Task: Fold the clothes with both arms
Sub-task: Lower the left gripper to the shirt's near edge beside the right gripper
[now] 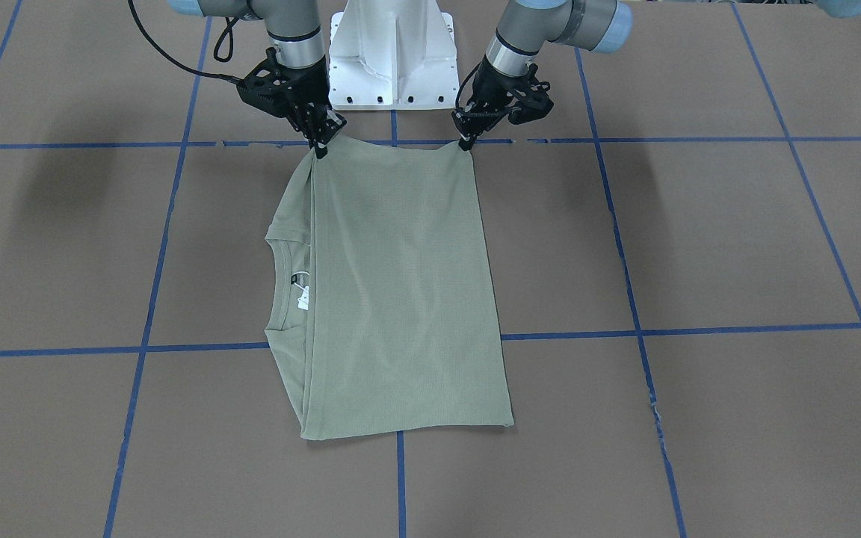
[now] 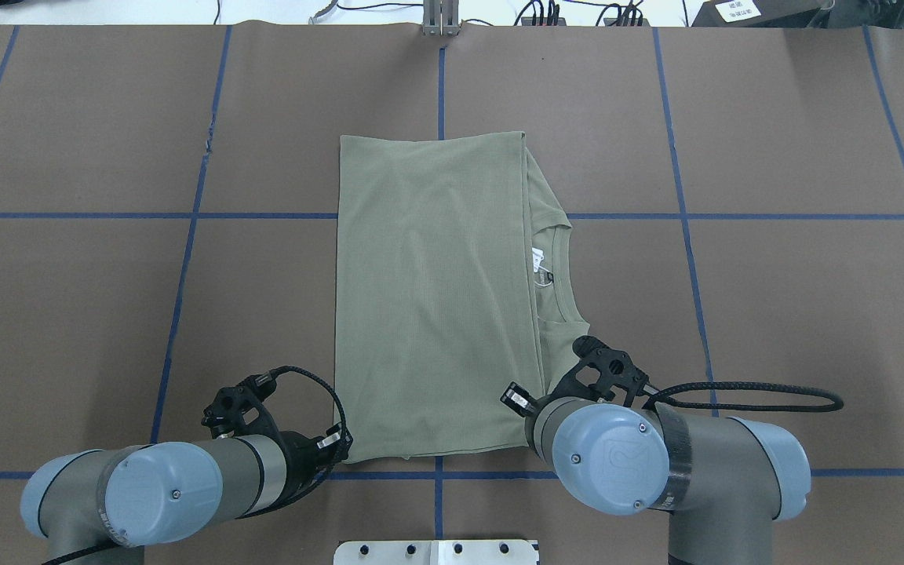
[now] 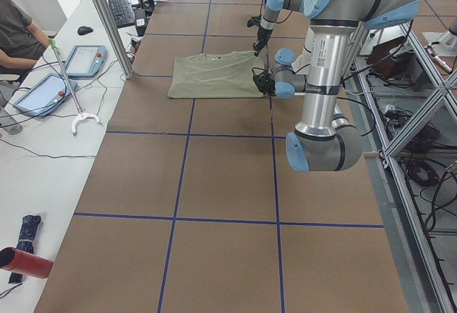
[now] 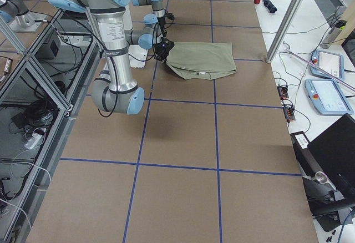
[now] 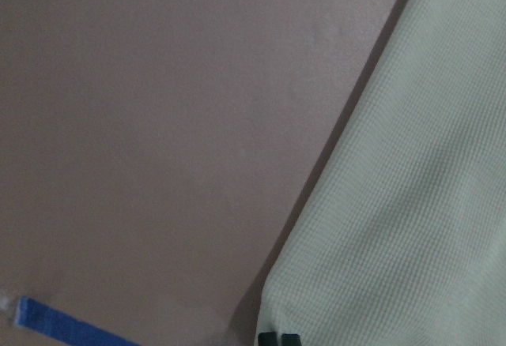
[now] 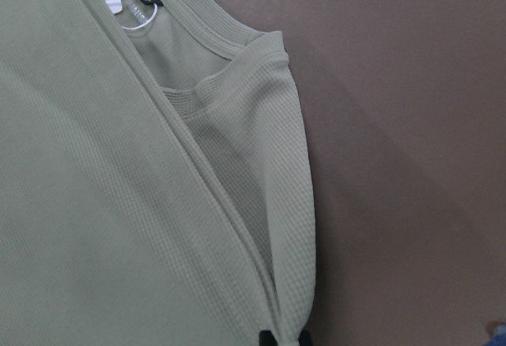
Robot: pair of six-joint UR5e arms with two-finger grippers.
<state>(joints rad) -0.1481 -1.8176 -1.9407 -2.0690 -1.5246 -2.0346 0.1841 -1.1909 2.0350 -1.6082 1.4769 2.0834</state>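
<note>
At the centre of the front-facing view, we see the sage-green knit shirt lying folded into a tall rectangle on the brown tabletop, its top layer covering most of the body. Along the shirt's left side in that picture the round neckline shows, with the white tag inside it. At the shirt's top edge, just below the white base block, the right claw is clamped on the upper-left corner and the left claw on the upper-right corner. Each corner is drawn up into a small peak. Blue tape lines cross the tabletop.
</note>
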